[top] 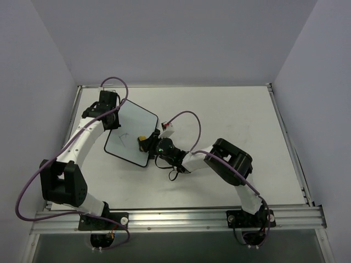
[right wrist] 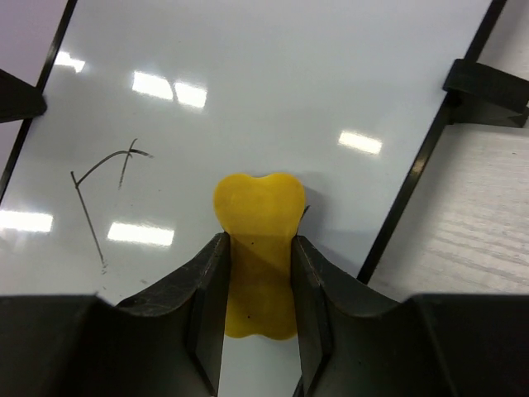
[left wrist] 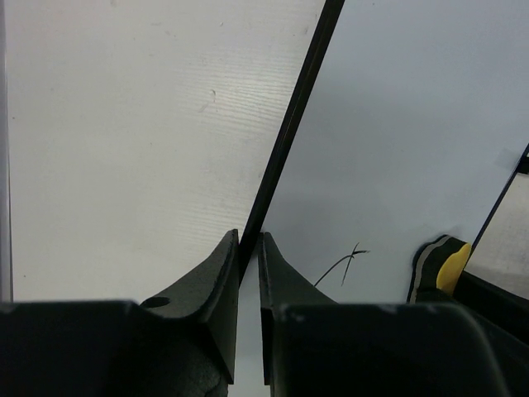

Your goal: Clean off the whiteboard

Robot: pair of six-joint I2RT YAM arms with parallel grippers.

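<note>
Top external: the left arm arcs forward, and the left gripper (top: 113,119) pinches the left rim of the whiteboard (top: 131,134), which is tilted, its left rim held up off the table (top: 230,109). The right arm folds low and reaches left. The right gripper (right wrist: 258,244) is clamped on a yellow eraser (right wrist: 256,207) over the whiteboard's right part, beside the line drawing (right wrist: 103,178).

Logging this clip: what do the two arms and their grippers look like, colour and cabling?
Both the left arm and right arm have white links joined by bulky black joint housings. A purple cable loops loosely along each. The left gripper and right gripper have matte black fingers tapering to wedge tips. No markings visible.
</note>
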